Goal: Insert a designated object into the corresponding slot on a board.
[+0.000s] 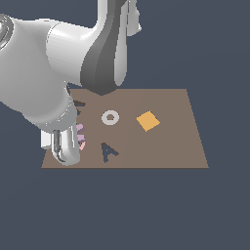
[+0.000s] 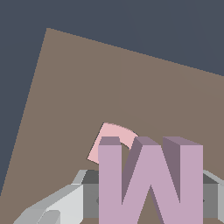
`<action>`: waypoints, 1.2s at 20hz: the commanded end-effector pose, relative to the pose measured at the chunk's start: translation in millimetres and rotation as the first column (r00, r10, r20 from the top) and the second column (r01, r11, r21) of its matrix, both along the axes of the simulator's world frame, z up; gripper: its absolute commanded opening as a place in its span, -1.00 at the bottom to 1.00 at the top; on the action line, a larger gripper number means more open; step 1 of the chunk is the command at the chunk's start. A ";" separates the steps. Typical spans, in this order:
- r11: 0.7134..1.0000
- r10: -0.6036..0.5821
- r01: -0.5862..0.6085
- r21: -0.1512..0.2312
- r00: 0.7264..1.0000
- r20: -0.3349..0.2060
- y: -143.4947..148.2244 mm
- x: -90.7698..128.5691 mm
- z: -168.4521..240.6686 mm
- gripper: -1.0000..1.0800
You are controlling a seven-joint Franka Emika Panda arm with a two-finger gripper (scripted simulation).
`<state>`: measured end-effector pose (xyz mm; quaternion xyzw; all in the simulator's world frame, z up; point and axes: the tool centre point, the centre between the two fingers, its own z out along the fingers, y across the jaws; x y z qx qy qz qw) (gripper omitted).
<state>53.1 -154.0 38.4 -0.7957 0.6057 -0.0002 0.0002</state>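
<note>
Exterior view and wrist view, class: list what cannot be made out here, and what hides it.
- Pincer: exterior view, in sight, but its near finger partly hides the M; wrist view, the M covers the fingertips.
- Slot: exterior view, mostly covered by the arm; absent from wrist view.
- Pink letter: both views, partly hidden, shape unreadable.
- M's lower part: cut off by the wrist view's edge.

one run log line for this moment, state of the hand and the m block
phase: grasp | hand: around lilac M block, closure unclear | slot: mostly hidden by arm, unfilled | pink piece: behind block | board
</note>
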 end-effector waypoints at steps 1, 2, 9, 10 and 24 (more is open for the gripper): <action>0.994 -0.111 0.111 0.000 0.994 0.001 -10.8 -19.6 0.7 -1.00; 0.989 -0.150 0.150 0.000 0.989 0.001 -14.2 -27.0 0.8 -1.00; 0.929 -0.370 0.370 0.001 0.929 0.000 -26.9 -71.9 1.5 -1.00; 0.919 -0.394 0.394 0.001 0.919 0.000 -27.6 -77.1 1.5 -1.00; 0.827 -0.562 0.562 0.001 0.827 -0.001 -27.1 -115.8 2.0 -1.00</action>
